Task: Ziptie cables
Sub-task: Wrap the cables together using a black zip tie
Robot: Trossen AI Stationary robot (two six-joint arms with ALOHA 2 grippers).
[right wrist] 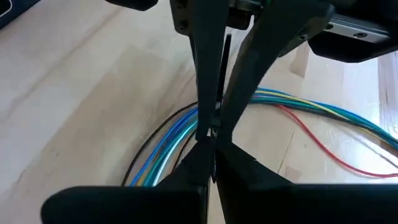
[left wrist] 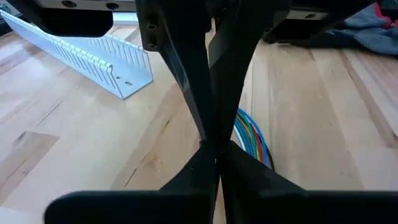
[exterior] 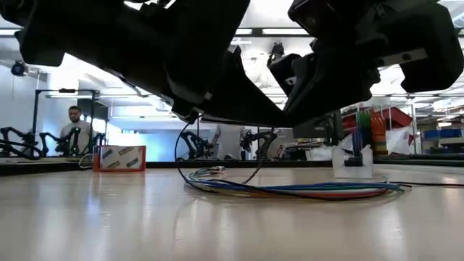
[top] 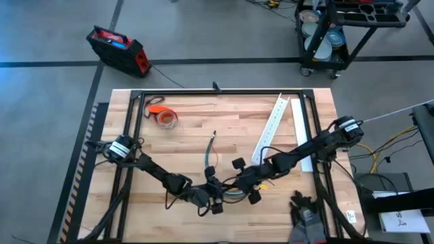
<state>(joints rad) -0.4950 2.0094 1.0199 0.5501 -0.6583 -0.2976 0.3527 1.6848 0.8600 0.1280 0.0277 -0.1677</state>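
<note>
The cables (right wrist: 168,152) are a bundle of blue, green, yellow, red and dark wires lying in a curve on the wooden table (top: 176,142), also seen in the low view (exterior: 290,190). My two grippers meet tip to tip just above the cables. My left gripper (left wrist: 214,155) and my right gripper (right wrist: 210,146) are both shut. The ziptie (right wrist: 222,62) is a thin dark strip running up between the right gripper's fingers. A thin dark loop (exterior: 178,156) hangs below the arms. My right gripper pinches the ziptie (right wrist: 217,115) at its fingertips, coming level from the table's right; the strip runs back along the gap between its fingers, clear of the table. My left gripper meets the same spot from the left with shut fingertips (right wrist: 202,155); no strip shows between its fingers.
Two long white channel pieces (top: 271,129) lie slanting at the far right. An orange tape roll (top: 165,116) sits at the far left. The end of the cable bundle lies mid-table. Dark gloves (top: 308,217) rest at the near right edge.
</note>
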